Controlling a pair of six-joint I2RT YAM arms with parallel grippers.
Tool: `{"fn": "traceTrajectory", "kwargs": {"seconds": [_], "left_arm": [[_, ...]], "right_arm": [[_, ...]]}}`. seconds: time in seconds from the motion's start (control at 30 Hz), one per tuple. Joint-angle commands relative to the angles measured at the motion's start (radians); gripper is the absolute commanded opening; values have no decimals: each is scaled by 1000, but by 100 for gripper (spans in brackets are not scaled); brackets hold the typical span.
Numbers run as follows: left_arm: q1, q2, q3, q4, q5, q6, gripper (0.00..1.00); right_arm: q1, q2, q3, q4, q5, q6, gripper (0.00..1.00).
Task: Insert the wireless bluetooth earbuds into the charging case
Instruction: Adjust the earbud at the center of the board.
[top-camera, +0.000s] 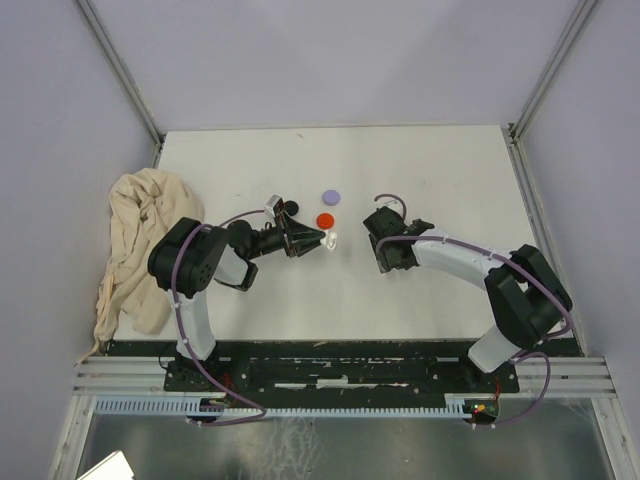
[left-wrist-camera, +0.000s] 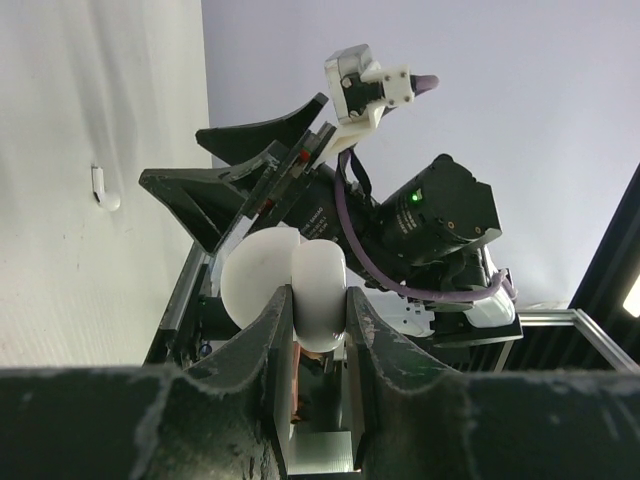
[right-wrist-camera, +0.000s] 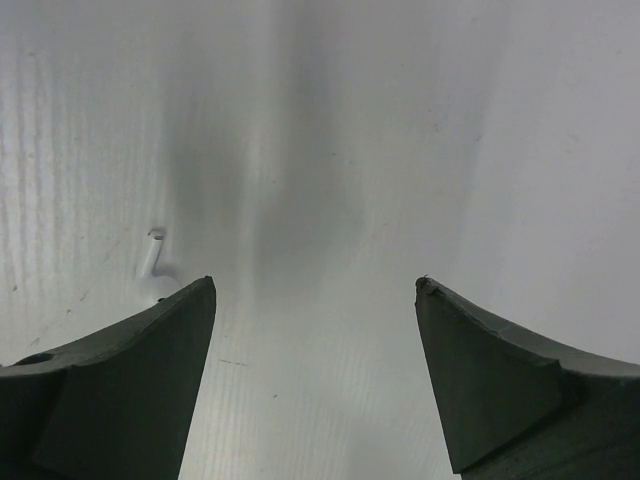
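Steadying the case (left-wrist-camera: 285, 270) in the clamped left gripper (left-wrist-camera: 318, 300), centre the wide-open, empty right gripper (right-wrist-camera: 315, 285) over what seems an earbud (right-wrist-camera: 152, 255) right of the case.

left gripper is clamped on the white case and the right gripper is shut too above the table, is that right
No: the right gripper is open, its jaws wide apart above the table, as the right wrist view shows. The left gripper is clamped on the white case.
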Motion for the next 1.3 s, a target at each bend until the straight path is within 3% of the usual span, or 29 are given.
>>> {"fn": "traceTrajectory", "kwargs": {"seconds": [0.0,1.27], "left_arm": [[3,-5,-3,205,23,55,3],[7,-3,-3,205,22,52,3]], "right_arm": [[-11,40,48,-33,32,33,89],[7,124,103,43,-163,20,87]]}}
